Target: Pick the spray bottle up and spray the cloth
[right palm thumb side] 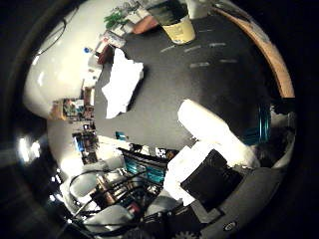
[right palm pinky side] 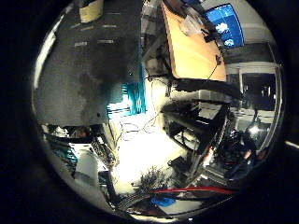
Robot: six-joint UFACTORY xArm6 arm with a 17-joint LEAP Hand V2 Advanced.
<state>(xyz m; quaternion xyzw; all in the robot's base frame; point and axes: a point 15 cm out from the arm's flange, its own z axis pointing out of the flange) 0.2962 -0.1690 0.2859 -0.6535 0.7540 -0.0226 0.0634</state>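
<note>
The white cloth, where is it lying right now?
The thumb side palm view shows the cloth crumpled on the dark table top, near its edge, apart from the yellowish bottle at the far end.

A dark grey table [right palm thumb side: 199, 94] carried the things. A crumpled white cloth [right palm thumb side: 121, 82] lay flat on it near one edge. Well apart from the cloth, toward the far edge, stood a yellowish container [right palm thumb side: 178, 25] with a dark top.

We see our hand [right palm thumb side: 209, 149] built of blocky white shells and a square black housing, with a grey rounded body and a small gear beneath.
</note>
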